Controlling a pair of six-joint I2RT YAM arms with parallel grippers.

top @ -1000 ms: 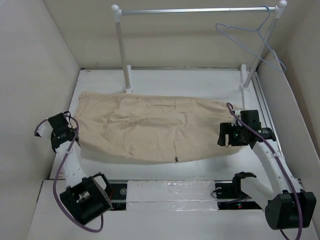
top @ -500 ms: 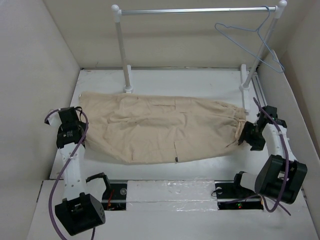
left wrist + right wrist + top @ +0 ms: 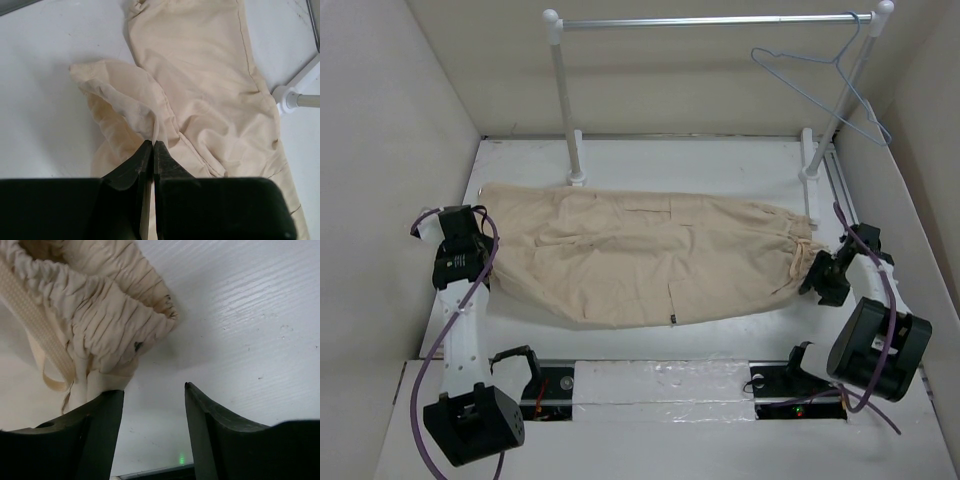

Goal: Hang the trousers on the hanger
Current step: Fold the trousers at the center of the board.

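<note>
Shifts left gripper slightly rearward, pinching trousers fold; holds right gripper spread beside gathered waistband on white table; leaves hanger hooked on rack bar.

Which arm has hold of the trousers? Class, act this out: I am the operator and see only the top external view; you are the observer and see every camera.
Observer: In the left wrist view, the left fingers are shut on a raised fold of the trousers.
Operator: And the right arm?
Observer: The right fingers stand open, and bare table shows in the gap between them.
Operator: Where is the cloth on that side?
Observer: The gathered elastic edge of the trousers lies right by one finger's tip, outside the gap.
</note>
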